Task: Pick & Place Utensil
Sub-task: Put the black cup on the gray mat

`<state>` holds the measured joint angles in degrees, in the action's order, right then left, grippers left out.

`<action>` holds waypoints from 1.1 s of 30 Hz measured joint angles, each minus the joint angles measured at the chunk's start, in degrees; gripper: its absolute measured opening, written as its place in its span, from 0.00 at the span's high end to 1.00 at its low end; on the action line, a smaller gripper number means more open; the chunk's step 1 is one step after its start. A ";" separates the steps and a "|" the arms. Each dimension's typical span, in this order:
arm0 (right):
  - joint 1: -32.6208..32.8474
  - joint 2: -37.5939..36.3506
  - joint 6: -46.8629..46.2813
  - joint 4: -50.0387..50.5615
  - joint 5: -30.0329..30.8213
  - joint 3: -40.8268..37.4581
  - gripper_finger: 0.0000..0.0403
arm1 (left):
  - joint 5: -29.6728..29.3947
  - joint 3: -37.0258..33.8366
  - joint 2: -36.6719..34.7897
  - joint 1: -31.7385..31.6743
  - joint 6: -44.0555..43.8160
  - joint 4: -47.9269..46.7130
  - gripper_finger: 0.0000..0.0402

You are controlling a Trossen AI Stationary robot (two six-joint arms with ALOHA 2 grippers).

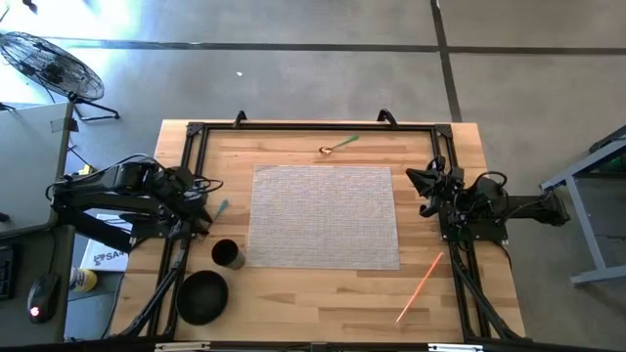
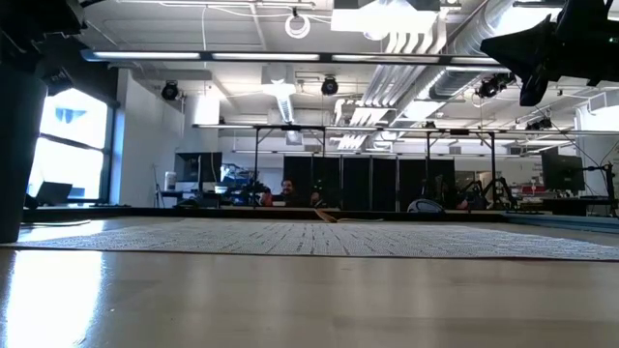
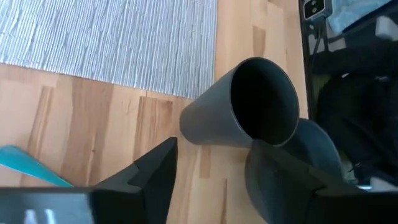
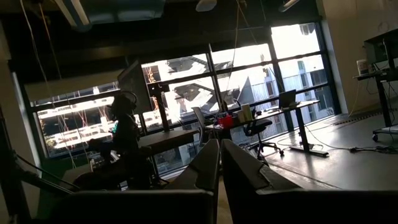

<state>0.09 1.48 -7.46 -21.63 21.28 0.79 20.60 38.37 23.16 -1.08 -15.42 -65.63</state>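
A teal-handled utensil (image 1: 222, 208) lies flat on the wood at the table's left, between my left gripper (image 1: 203, 217) and the mat. In the left wrist view it (image 3: 25, 167) lies off to one side of the open left gripper (image 3: 208, 163), not between the fingers. Ahead of those fingers a dark cup (image 3: 249, 106) stands upright on the table. A green-handled spoon (image 1: 337, 146) lies by the far edge and an orange utensil (image 1: 421, 286) near the right front. My right gripper (image 1: 423, 186) hangs shut at the table's right, tipped slightly upward (image 4: 219, 155).
A woven grey placemat (image 1: 325, 217) covers the table's middle. A dark bowl (image 1: 202, 296) sits near the front left corner, just in front of the dark cup (image 1: 227, 254). A black frame rail (image 1: 313, 125) runs around the table's edges.
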 joint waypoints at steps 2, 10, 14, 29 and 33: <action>0.01 0.02 0.00 0.00 0.00 0.00 0.97 | -0.37 0.00 0.11 0.00 1.30 0.02 0.48; 0.00 0.02 0.00 0.00 0.00 -0.01 0.97 | -2.08 0.02 5.25 2.18 4.82 3.09 0.48; -0.01 0.02 0.00 0.00 0.00 0.01 0.97 | -2.25 0.02 9.10 6.89 4.68 7.75 0.48; -0.01 0.01 0.00 0.00 0.00 0.01 0.97 | -14.75 4.13 23.82 29.42 -2.97 11.43 0.48; -0.01 0.02 0.00 0.18 0.00 0.01 0.97 | -18.41 6.23 25.44 32.65 -3.20 12.20 0.48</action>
<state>0.08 1.50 -7.46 -21.45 21.28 0.80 2.19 44.59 48.60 31.56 -18.62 -53.43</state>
